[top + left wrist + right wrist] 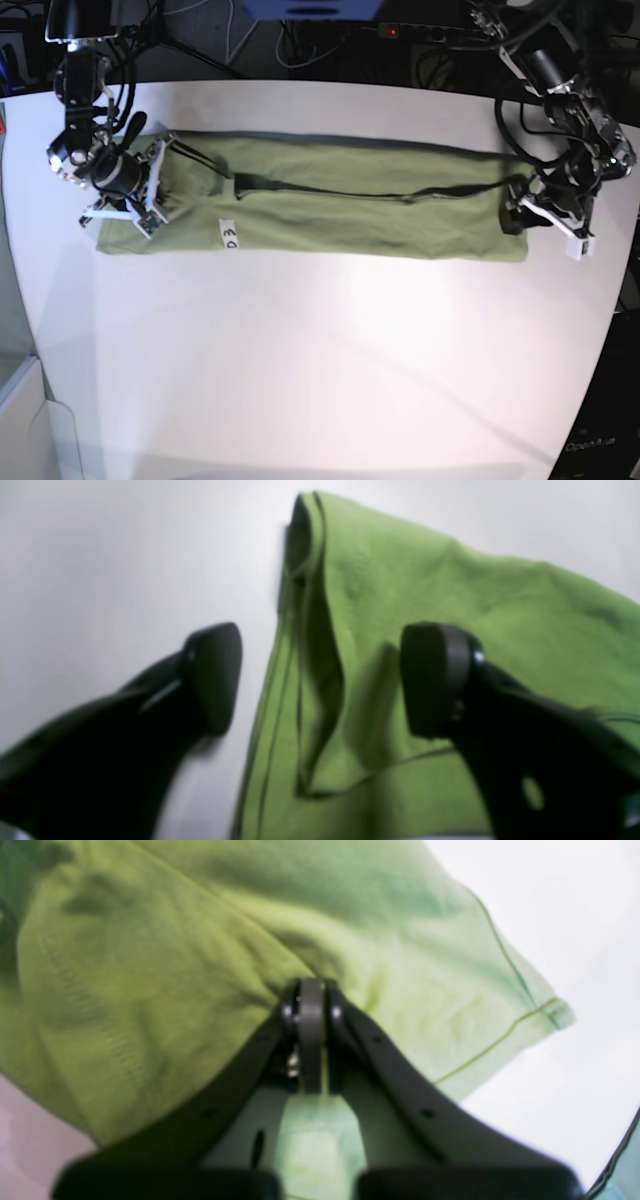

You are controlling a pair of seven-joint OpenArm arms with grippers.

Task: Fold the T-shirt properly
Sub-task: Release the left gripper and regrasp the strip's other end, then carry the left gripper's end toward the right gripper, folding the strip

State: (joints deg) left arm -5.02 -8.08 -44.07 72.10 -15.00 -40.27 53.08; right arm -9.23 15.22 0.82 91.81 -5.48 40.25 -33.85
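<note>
The olive-green T-shirt (pixel 330 205) lies as a long strip across the white table (pixel 330 360), with a small white label (pixel 228 235) near its left end. My right gripper (pixel 312 1005), seen at the left end (pixel 148 195) in the base view, is shut on a bunch of the T-shirt (pixel 150 970), and creases run out from its tips. My left gripper (pixel 325 680) is at the strip's right end (pixel 522 212), open. One finger (pixel 215 675) is over bare table and the other over the cloth (pixel 450 600), so a folded edge lies between them.
Cables and a power strip (pixel 420 32) run behind the table's far edge. The table's rounded right edge (pixel 610 300) is close to the left arm. A pale box (pixel 25 420) stands off the table's front left corner.
</note>
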